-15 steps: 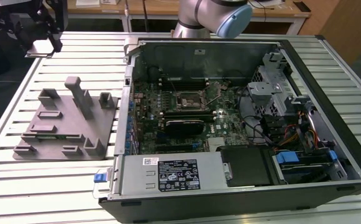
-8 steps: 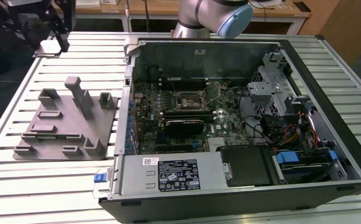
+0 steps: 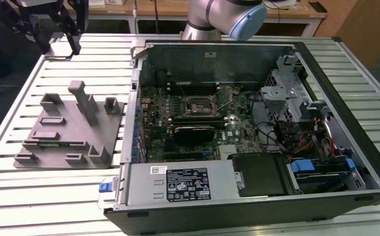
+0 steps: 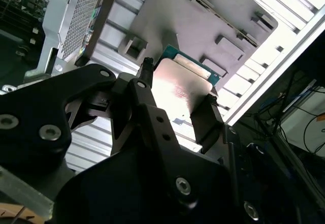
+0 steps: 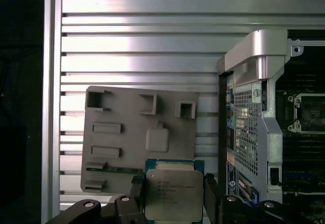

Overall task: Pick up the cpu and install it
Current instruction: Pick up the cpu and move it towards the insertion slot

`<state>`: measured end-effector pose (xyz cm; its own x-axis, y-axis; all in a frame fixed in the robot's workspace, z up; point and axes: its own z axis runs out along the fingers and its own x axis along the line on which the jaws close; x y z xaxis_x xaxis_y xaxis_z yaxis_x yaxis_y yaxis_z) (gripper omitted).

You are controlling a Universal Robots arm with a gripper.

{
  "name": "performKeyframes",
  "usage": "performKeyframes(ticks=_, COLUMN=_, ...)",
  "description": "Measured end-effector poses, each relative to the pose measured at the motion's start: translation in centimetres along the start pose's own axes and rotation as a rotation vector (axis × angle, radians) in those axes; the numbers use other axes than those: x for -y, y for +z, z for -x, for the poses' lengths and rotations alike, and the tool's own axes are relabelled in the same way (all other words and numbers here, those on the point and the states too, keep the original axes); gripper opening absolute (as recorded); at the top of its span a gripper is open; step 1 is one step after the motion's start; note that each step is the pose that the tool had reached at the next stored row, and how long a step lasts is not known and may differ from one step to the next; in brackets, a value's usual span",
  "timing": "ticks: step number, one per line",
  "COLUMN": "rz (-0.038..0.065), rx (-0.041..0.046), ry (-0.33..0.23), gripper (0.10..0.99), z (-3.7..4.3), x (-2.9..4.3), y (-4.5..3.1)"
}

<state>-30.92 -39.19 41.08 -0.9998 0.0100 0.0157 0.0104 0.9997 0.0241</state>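
The cpu [image 5: 174,196], a flat square chip with a shiny silver top and a green rim, sits between my gripper's [image 5: 173,187] two black fingers [image 5: 136,184], which are shut on its opposite edges. The second wrist view shows the same grip on the cpu [image 4: 180,89], held up in the air. In the exterior view my gripper [image 3: 60,46] hangs high at the far left corner of the table, above and beyond the grey fixture plate [image 3: 65,132]. The motherboard's open socket [image 3: 198,104] lies inside the computer case [image 3: 347,123], well to the exterior view's right of my gripper.
The grey fixture plate [image 5: 137,137] with upright posts lies on the slatted aluminium table [image 3: 19,196]. The open case holds a power supply [image 3: 176,183], drive cages [image 3: 288,93] and cables [image 3: 307,147]. The arm's base [image 3: 222,19] stands behind the case.
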Motion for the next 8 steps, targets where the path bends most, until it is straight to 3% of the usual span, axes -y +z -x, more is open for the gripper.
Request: performKeyframes(ticks=8, rz=0.000, rx=0.0000, ry=0.000, gripper=0.549, z=1.28, x=-0.01, y=-0.02)
